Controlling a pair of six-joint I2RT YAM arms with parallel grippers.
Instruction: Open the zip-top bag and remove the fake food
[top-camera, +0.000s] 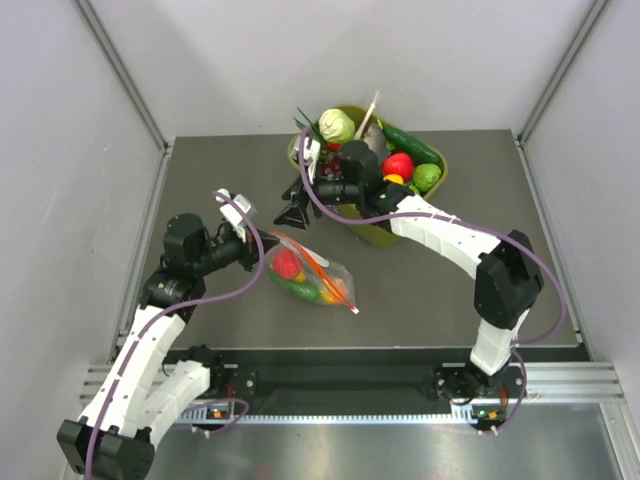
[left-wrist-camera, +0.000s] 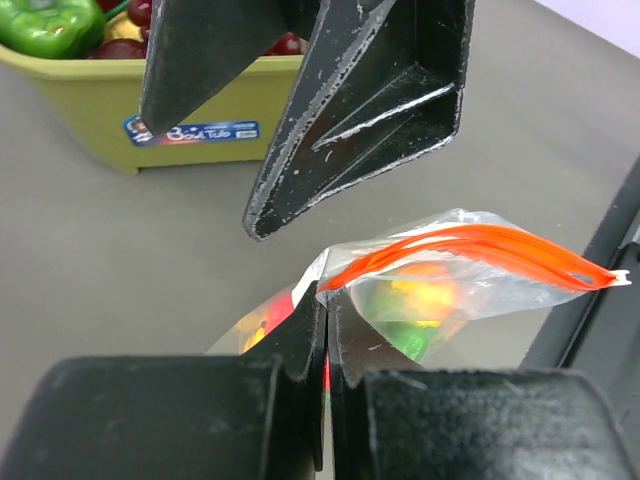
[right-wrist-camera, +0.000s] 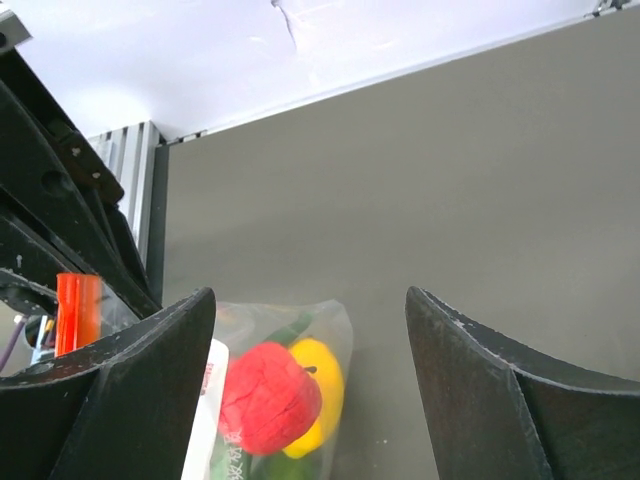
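Note:
The clear zip-top bag (top-camera: 312, 277) hangs over the grey table, its orange-red zip strip (left-wrist-camera: 470, 255) lifted at the left end. The fake food shows through the plastic: a red fruit (right-wrist-camera: 268, 395), a yellow lemon (right-wrist-camera: 327, 385) and a green piece (top-camera: 304, 292). My left gripper (top-camera: 262, 239) is shut on the bag's corner just under the strip (left-wrist-camera: 328, 308). My right gripper (top-camera: 293, 214) hangs open just above and behind that same end, nothing between its fingers (right-wrist-camera: 150, 400), and the bag sits below its left finger.
An olive-green tub (top-camera: 368, 232) stands at the back, just behind the right wrist. It is filled with a pale cabbage (top-camera: 337, 125), a cucumber (top-camera: 410, 143) and other toy produce. White enclosure walls flank the table. A metal rail (top-camera: 560, 375) runs along the near edge.

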